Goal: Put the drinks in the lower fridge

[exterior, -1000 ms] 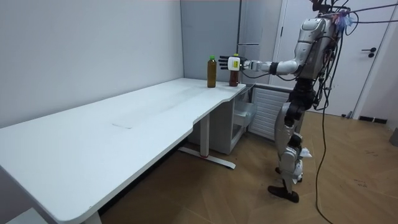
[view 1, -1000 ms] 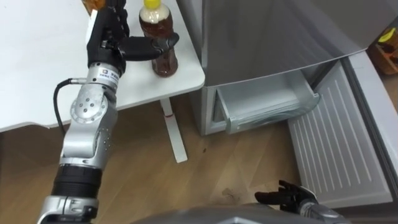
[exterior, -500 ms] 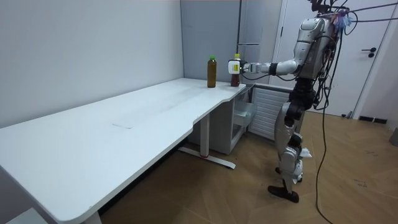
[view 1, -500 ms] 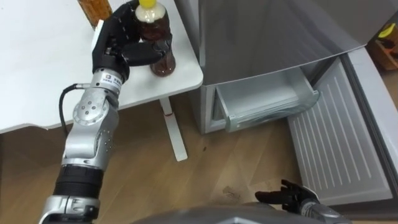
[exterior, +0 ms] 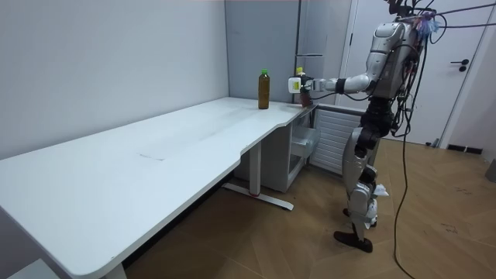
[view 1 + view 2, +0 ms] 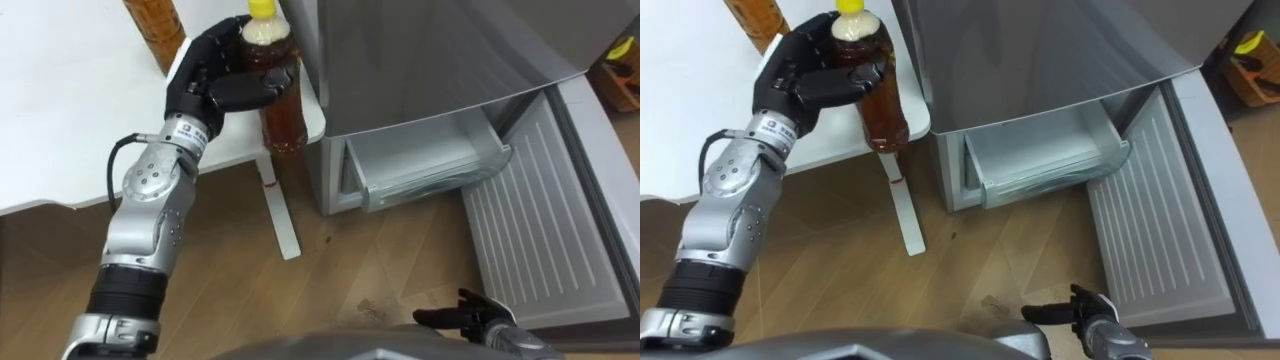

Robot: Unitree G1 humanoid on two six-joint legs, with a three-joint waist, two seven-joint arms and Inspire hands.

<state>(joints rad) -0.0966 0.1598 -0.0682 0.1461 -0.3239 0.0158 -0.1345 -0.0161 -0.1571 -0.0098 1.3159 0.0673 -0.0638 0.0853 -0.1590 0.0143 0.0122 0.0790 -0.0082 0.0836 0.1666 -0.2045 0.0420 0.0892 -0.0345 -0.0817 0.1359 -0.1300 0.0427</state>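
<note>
The bottle (image 6: 283, 115) is gripped by the left hand (image 6: 215, 75), just beside the left flank of the fridge (image 6: 430, 60). The dark fingers are curled round the bottle's shoulder and the thumb is pressed across its front, so the load is taken high, under the yellow cap. This grip is judged to keep the body hanging upright and to leave its lower half free for lowering into a compartment. The bottle is of clear, smooth plastic, rounded and waisted, and is filled with amber-brown liquid, with a paler band under the cap. It appears to be held off the white table (image 6: 60, 120), whose rounded corner meets the fridge's left side. A second bottle (image 6: 155, 25) of like liquid is left standing on the table, farther from the fridge, presumably for a later trip. At the base of the fridge a drawer (image 6: 425, 165) of translucent, frosted plastic is pulled out, and nothing is seen in it. The lower door (image 6: 545, 220) is swung wide open, and its ribbed white inner face is exposed. The target is thus judged ready for loading. The fridge casing is of grey, brushed-looking sheet. The right hand (image 6: 470, 318) is held low in front of the fridge, idle, with its fingers loosely extended and nothing held.
</note>
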